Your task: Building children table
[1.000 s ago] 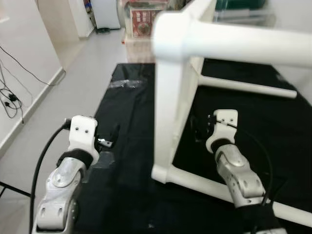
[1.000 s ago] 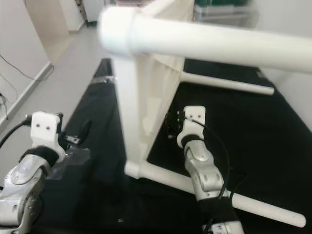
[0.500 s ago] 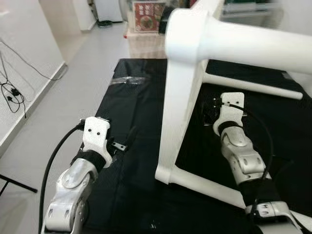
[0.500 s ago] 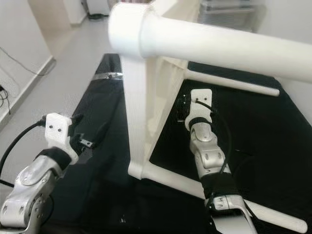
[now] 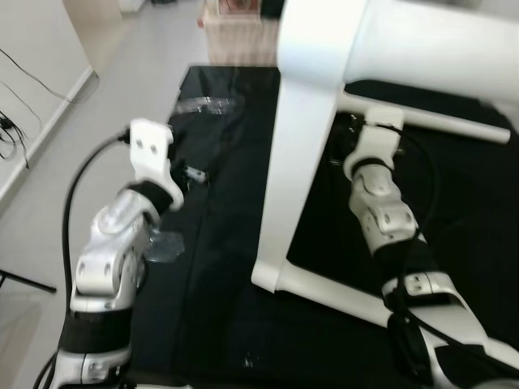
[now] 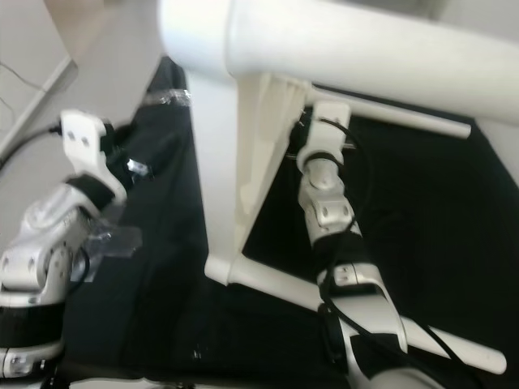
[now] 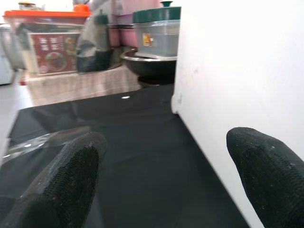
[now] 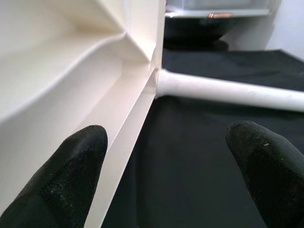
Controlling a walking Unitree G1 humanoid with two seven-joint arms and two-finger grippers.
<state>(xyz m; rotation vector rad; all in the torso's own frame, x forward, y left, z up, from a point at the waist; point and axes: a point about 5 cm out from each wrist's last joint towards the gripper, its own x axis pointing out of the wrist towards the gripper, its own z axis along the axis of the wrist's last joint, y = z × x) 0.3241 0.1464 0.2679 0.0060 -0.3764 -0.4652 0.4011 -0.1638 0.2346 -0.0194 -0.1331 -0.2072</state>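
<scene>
Black cloth (image 5: pixel 219 267) covers the work surface, beside a pale floor (image 5: pixel 49 186). White children table (image 5: pixel 304 146) lies on its side on the cloth, one leg (image 6: pixel 357 49) pointing to the right, another leg (image 8: pixel 228 90) flat on the cloth. Left pincer (image 7: pixel 161 175): fingers spread, empty, just beside the tabletop's outer face. Right pincer (image 8: pixel 164 178): fingers spread, empty, at the ribbed underside. Background box (image 7: pixel 52 50) carries a red label; its writing is illegible
</scene>
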